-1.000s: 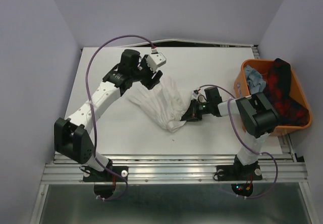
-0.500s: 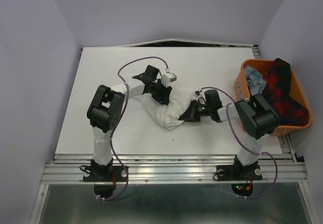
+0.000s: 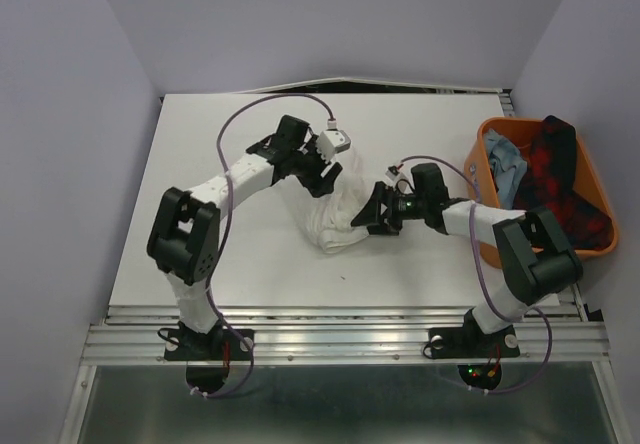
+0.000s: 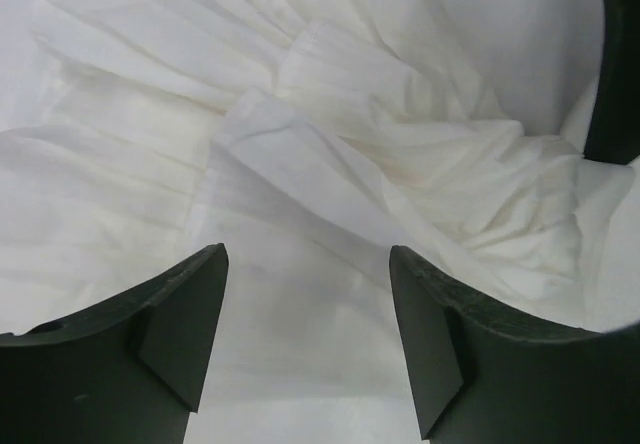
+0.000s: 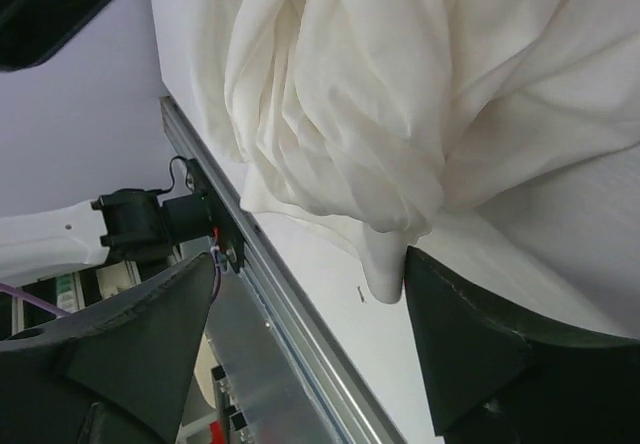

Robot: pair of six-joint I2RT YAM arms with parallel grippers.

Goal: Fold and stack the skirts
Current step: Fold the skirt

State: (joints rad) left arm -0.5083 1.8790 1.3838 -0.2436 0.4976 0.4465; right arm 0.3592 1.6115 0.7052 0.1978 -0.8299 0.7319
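White table [image 3: 200,254] left of the orange tub [image 3: 476,172] bears the bunched white skirt [image 3: 335,212]; your left gripper [image 4: 308,264] and right gripper [image 5: 308,264] hover open at it, likely poised to regrip for folding.

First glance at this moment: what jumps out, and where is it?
A crumpled white skirt lies in the middle of the table, with the left fingers at its far side and the right fingers at its right side, both pairs spread open. At the table's right edge, an orange tub holds the plaid skirt and the denim skirt.
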